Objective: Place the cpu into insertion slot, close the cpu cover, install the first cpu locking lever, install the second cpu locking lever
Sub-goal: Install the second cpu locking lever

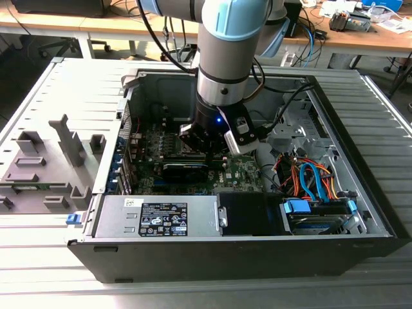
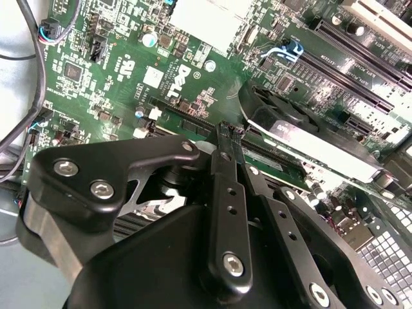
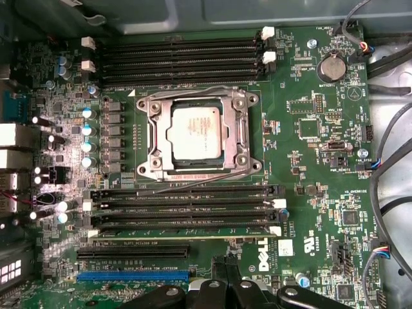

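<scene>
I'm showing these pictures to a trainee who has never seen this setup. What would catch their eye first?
Probably the big robot arm reaching down into the open computer case, its gripper low over the green motherboard. In the first wrist view, the eye goes to the cpu, a silvery square seated mid-board with the cpu cover closed around it, between rows of long black memory slots.

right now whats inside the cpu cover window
The cpu shows through the cpu cover, its silvery top bare. The insertion slot beneath it is covered.
</scene>
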You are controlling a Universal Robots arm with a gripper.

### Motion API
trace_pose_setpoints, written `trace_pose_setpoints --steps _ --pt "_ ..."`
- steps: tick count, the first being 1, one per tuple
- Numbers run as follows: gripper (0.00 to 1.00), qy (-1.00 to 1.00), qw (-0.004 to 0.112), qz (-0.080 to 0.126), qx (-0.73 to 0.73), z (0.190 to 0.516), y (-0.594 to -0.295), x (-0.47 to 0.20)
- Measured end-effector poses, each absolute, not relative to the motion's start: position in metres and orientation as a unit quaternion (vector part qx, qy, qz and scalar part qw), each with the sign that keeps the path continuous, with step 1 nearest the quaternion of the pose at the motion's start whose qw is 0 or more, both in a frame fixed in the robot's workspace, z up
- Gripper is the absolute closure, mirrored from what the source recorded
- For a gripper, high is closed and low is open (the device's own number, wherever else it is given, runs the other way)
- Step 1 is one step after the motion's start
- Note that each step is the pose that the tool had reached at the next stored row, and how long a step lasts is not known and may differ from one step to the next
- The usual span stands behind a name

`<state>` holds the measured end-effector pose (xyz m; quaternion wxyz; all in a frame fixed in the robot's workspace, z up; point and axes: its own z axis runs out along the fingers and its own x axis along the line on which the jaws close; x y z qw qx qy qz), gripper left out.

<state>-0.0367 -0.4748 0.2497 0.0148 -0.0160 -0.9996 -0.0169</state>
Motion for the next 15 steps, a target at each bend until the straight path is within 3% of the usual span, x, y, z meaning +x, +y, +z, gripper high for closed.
trace_pose_setpoints --steps 15 --pt "0.89 -1.000 0.015 -0.017 -0.016 0.2491 -0.4798 -0.0367"
